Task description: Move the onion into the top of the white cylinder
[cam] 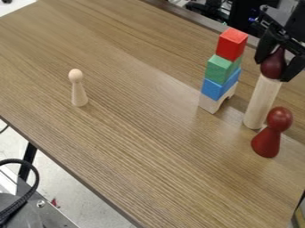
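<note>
At the upper right is the black gripper (274, 68), shut on the dark red onion (272, 67), with one finger on each side of it. The onion is at the top end of the white cylinder (261, 102), a pale wooden post that stands upright with a slight lean in the view. Onion and cylinder look to be touching, though the exact contact is hard to make out.
Just left of the cylinder rises a stack: red block (232, 43), green block (222, 68), blue block (220, 87) and pale arch (211, 103). A red peg figure (270, 136) stands close in front; a pale peg figure (77, 91) is at left on the wooden table (137, 147).
</note>
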Controlling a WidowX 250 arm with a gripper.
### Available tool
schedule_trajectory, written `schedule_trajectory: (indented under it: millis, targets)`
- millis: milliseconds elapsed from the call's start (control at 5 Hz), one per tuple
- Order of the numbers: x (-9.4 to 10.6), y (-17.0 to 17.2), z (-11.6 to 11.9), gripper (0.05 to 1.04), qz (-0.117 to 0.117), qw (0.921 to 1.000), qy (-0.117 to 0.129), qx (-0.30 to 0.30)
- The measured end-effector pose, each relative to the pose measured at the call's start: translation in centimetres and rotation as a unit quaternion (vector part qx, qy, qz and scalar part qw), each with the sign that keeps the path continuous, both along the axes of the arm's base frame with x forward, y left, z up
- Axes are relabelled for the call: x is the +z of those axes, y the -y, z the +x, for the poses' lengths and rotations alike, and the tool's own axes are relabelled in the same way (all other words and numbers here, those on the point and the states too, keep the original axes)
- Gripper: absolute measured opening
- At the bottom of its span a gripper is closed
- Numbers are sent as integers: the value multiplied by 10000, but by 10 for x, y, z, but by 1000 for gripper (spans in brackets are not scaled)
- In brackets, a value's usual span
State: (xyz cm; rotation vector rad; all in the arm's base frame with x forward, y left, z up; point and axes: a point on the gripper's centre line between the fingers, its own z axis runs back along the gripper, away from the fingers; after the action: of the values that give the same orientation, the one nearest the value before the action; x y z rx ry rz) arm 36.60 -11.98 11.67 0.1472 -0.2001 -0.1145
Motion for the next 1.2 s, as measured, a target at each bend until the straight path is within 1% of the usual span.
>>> schedule_trajectory:
  millis: [600, 800, 1000, 1200]
  targets:
    - [2, 0, -2, 591, -17, 10000, 22, -19]
    - [1, -1, -3, 658, -12, 10000, 4, -3]
    - [-1, 1, -6, 950, 22, 10000, -31, -9]
    - [-1, 1, -7, 1001, 25, 10000, -58, 7]
